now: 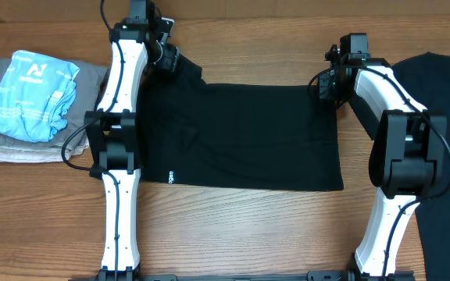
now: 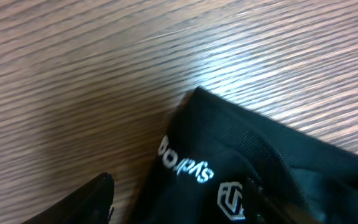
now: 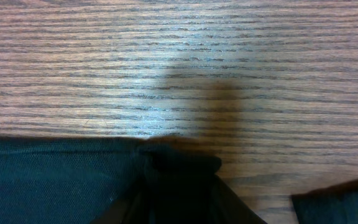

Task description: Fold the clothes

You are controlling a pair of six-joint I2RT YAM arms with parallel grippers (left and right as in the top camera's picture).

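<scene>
– Shirt (image 1: 241, 136) from above: where does it lie?
– Flat on the wooden surface (image 1: 248, 226), a black rectangle between the two arms. The left end effector (image 1: 166, 56) sits at its far left corner, and the right end effector (image 1: 325, 84) at its far right corner.
– Anything else around it?
– A pile of folded clothes (image 1: 30, 101), grey and light blue, lies just to its left. A second black shirt (image 1: 448, 109) lies near its right side, partly out of view.
– Left wrist camera?
– A corner of the shirt with white lettering (image 2: 185, 165). One finger (image 2: 95, 199) stands clear of the cloth with bare wood between them, so that end effector is spread apart and grips nothing.
– Right wrist camera?
– That end effector is still part open around a bunched fold at the shirt's edge, not yet pinching it. How much cloth lies between its fingers is hidden.
</scene>
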